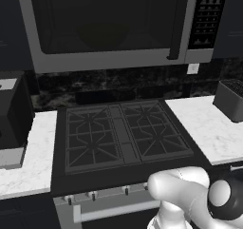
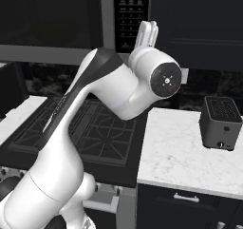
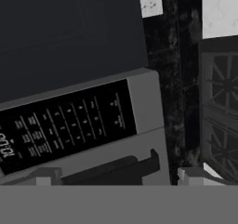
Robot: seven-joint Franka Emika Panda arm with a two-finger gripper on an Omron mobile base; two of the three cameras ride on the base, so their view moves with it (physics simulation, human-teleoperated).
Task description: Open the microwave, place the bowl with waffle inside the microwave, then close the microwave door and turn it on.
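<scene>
Claw (image 3: 116,179): I see it spread wide, gripping nothing, near the button panel (image 3: 65,125).
Microwave (image 1: 114,26): mounted above the stove (image 1: 121,135).
Microwave door (image 1: 104,19): I read it as closed, handle (image 1: 176,23) beside the panel.

grey-framed microwave (image 1: 114,57) with dark glass, white marble counter (image 1: 209,128) with grey veining, black grated stovetop (image 1: 121,138), dark grey toaster (image 2: 219,122)
</scene>
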